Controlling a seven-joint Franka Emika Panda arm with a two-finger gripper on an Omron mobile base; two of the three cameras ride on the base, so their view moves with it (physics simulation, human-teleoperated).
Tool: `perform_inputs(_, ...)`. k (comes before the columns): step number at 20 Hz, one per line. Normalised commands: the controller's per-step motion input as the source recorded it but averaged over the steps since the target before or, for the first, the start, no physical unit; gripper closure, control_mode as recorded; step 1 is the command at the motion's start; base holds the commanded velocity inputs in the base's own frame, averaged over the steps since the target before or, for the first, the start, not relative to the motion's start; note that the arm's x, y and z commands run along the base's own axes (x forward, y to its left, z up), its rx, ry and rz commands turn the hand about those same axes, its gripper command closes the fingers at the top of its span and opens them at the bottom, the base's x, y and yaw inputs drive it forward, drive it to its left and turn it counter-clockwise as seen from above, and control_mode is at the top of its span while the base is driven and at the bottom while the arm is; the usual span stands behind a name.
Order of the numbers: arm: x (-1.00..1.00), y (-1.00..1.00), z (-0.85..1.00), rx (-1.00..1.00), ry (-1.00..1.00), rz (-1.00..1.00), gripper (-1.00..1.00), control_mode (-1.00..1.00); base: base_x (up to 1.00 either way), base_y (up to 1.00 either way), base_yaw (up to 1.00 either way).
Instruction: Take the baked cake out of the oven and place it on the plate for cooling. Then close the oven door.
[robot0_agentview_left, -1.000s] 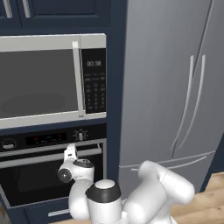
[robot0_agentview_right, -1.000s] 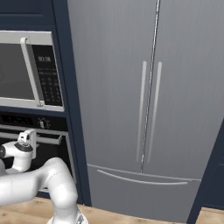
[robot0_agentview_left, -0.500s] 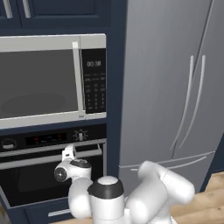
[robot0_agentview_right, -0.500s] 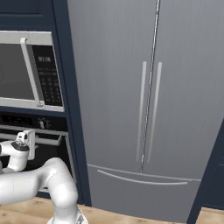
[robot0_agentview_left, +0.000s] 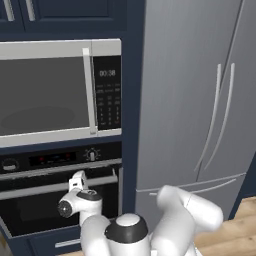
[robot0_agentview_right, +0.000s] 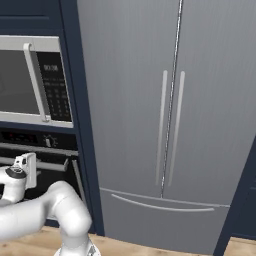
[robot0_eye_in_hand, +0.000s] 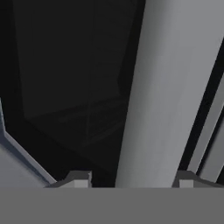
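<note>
The gripper (robot0_eye_in_hand: 131, 183) sits at the handle (robot0_agentview_left: 55, 187) of the oven door (robot0_agentview_left: 45, 210), low in the left of the left base view; its fingers (robot0_eye_in_hand: 78, 179) are spread, one on each side of the bar. Continuing to pull the door down and outward seems wise. Compared with a second ago, the hand has shifted slightly left along the handle. The cake is hidden inside.

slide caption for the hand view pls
Tool straddling the oven door's silver bar handle, dark glass behind.
</note>
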Motion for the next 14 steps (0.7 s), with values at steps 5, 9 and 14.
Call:
perform_inputs(5,-0.70,0.18,-0.76,-0.13,0.12,-0.04,1.00,-1.00,0.00,0.00,0.00)
perform_inputs(9,-0.66,0.18,-0.75,-0.14,0.15,-0.05,1.00,-1.00,0.00,0.00,0.00)
perform_inputs(14,-0.66,0.18,-0.77,-0.14,0.15,-0.05,1.00,-1.00,0.00,0.00,0.00)
